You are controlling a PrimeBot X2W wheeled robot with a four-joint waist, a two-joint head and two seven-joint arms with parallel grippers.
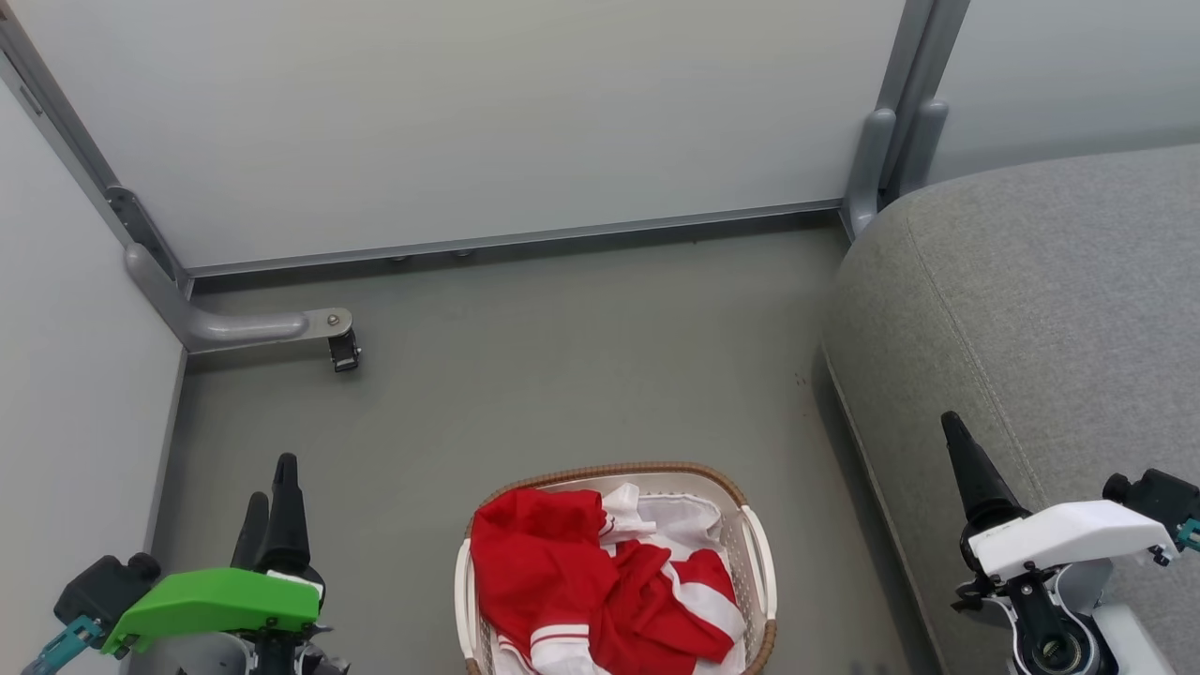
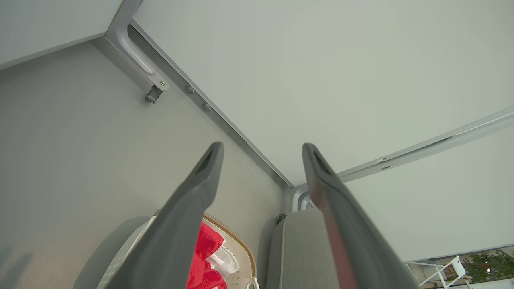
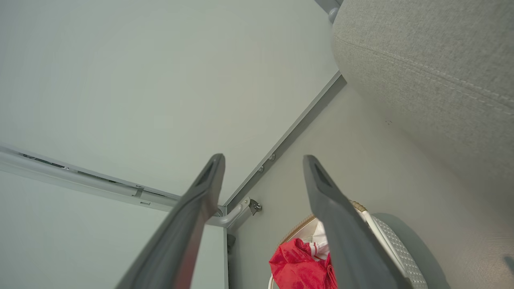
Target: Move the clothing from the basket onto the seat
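The cream basket [image 1: 757, 553] with a brown woven rim stands on the floor at the bottom centre of the head view. Red clothing [image 1: 562, 581] with white stripes lies heaped inside it. The grey seat [image 1: 1050, 300] rises just right of the basket. My left gripper [image 1: 272, 480] hangs open at the lower left, apart from the basket. Over the seat's near edge my right gripper [image 1: 956, 436] hovers. In the left wrist view the left gripper [image 2: 262, 146] is open and empty above the basket [image 2: 241, 245], clothing [image 2: 207, 249] and seat [image 2: 301, 249]. The right gripper [image 3: 263, 158] stands open and empty, with clothing [image 3: 297, 265], basket [image 3: 393, 245] and seat [image 3: 433, 72] beyond.
Pale partition walls [image 1: 469, 122] close off the back and left. A metal foot with a caster [image 1: 343, 352] juts onto the grey floor [image 1: 562, 356] at the left corner. Some of the clothing in the basket is white.
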